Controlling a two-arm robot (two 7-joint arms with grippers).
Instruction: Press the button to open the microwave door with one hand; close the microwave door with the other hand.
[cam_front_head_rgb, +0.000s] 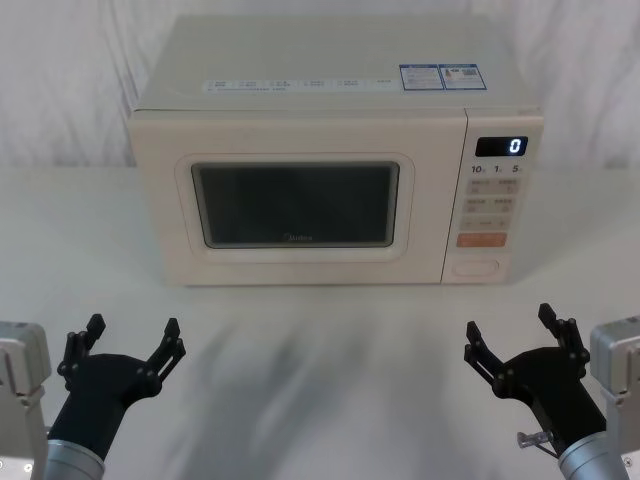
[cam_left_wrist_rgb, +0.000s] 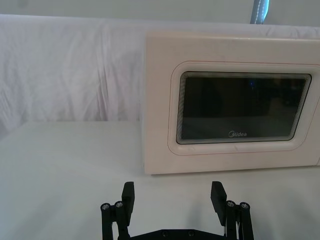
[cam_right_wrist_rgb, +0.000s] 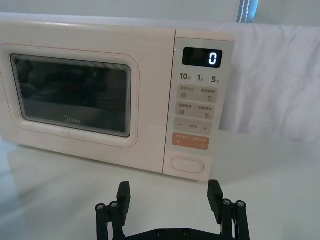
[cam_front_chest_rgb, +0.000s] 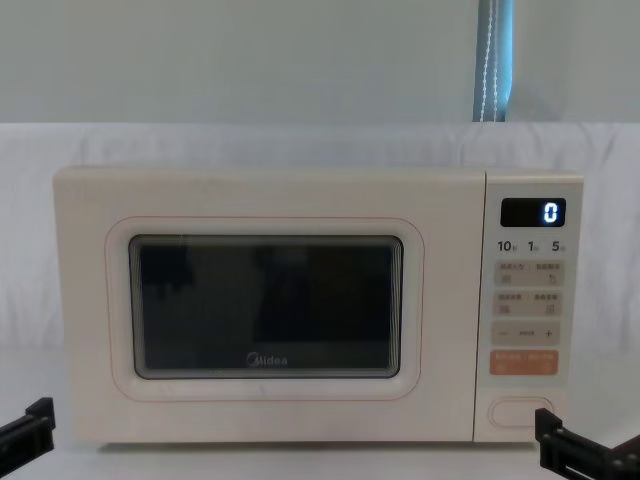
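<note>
Toward the desk's far edge sat your microwave, its door shut flush and the wide blank button at the panel's bottom untouched. You had the right gripper near the front edge, jaws wide and empty, probably because it faced that button; the left gripper waited likewise, opposite the door.

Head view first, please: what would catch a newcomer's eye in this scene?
The cream microwave stands at the table's centre, its door shut and a lit 0 on the display. Nearer the robot, the left gripper and right gripper sit open on either side, touching nothing.
</note>
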